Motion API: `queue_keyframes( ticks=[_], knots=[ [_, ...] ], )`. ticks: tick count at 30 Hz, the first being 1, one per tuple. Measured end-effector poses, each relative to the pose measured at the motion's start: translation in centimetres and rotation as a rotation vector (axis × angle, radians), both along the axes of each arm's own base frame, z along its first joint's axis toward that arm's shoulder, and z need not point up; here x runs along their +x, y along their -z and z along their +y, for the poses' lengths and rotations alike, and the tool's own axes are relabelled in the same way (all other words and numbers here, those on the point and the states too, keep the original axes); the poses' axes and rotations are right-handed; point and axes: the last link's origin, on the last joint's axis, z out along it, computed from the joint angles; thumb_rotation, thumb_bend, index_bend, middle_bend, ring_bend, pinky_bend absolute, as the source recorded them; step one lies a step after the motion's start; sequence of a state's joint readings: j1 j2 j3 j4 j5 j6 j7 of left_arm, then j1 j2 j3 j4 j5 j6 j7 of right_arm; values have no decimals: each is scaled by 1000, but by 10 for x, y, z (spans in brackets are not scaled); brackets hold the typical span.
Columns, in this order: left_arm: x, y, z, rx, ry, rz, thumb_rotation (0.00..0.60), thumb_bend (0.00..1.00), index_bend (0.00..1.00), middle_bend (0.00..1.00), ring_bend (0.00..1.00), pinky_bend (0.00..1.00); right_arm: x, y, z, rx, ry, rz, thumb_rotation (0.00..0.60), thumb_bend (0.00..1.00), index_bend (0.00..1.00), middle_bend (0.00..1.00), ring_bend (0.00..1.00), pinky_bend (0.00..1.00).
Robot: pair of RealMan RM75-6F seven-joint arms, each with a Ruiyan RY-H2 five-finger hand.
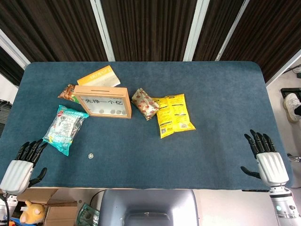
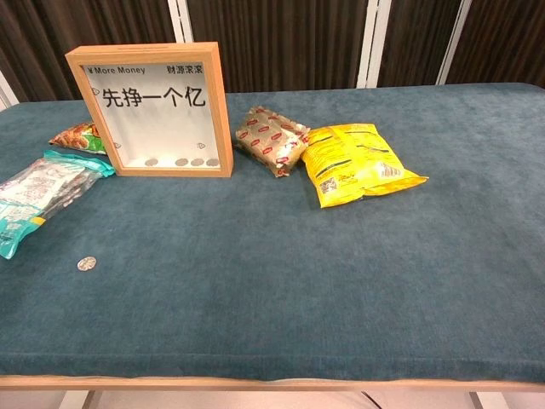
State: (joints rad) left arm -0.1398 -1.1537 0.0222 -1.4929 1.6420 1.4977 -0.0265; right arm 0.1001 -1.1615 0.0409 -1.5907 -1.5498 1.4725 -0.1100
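- Left robot hand (image 1: 21,162) sat at the lower left of the head view, over the table's (image 1: 211,141) near left corner, fingers spread and holding nothing. It did not show in the chest view.
- Right robot hand (image 1: 267,157) sat at the lower right of the head view, over the table's near right corner, fingers apart and likewise empty.
- Coin (image 1: 90,156) lay flat on the cloth, lower left of the head view, just right of the teal snack bag (image 1: 63,128) and apart from it. It was farther from the left robot hand than the bag.
- Wooden coin box (image 1: 102,101) stood upright toward the upper left, slot on its top edge, several coins visible behind the glass at the bottom.
- Judgement: the work in hand looked like picking the coin up with the left robot hand; no approach had begun.
- To do it well: come down from above, pinch across the coin's rim with thumb and one finger, since it lies thin on soft cloth and may press in or slide.
- Keep clear of the teal bag's corner; brushing it could shift the coin.
- Hold the coin on edge, in line with the slot.
- Brown snack pack (image 1: 144,103) and yellow bag (image 1: 174,114) lay mid-frame, well clear.
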Motion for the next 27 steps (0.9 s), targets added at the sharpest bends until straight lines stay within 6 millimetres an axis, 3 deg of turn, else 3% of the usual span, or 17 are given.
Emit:
queue_keyframes(
  ticks=[6, 8, 9, 11, 13, 15, 17, 19, 24, 27],
  knots=[
    [2, 7, 2, -19, 9, 8, 600, 398, 0, 0, 0, 62, 0, -1, 2, 7, -4, -6, 600, 177, 0, 0, 0, 0],
    [4, 12, 4, -35, 21, 8, 600, 399, 0, 44, 34, 131, 1, -1, 3, 7, -8, -13, 600, 178, 0, 0, 0, 0],
    [6, 16, 5, -39, 30, 4, 600, 399, 0, 140, 113, 253, 1, -1, 4, 10, -10, -12, 600, 178, 0, 0, 0, 0],
    [9, 23, 8, -32, 51, -7, 600, 398, 25, 443, 368, 567, 1, -2, 5, 15, -12, -12, 600, 178, 0, 0, 0, 0],
    [11, 34, 11, -27, 88, -15, 600, 398, 98, 733, 616, 817, 0, -2, 5, 14, -10, -13, 600, 178, 0, 0, 0, 0],
    [13, 49, 14, -43, 128, -19, 600, 403, 197, 920, 800, 964, 0, -2, 5, 18, -9, -16, 600, 178, 0, 0, 0, 0],
    [15, 65, 17, -58, 159, -31, 600, 411, 282, 994, 918, 1000, 1, -1, 4, 25, -7, -18, 600, 177, 0, 0, 0, 0],
    [18, 85, 20, -68, 191, -42, 600, 413, 334, 1000, 974, 1000, 0, -2, 3, 26, -3, -21, 600, 177, 0, 0, 0, 0],
    [26, 132, 29, -103, 218, -54, 600, 411, 408, 1000, 1000, 1000, -1, -4, 2, 26, 5, -31, 600, 177, 0, 0, 0, 0],
    [29, 150, 33, -120, 196, -48, 600, 408, 437, 1000, 1000, 1000, -1, -7, 2, 21, 8, -42, 600, 177, 0, 0, 0, 0]
  ],
)
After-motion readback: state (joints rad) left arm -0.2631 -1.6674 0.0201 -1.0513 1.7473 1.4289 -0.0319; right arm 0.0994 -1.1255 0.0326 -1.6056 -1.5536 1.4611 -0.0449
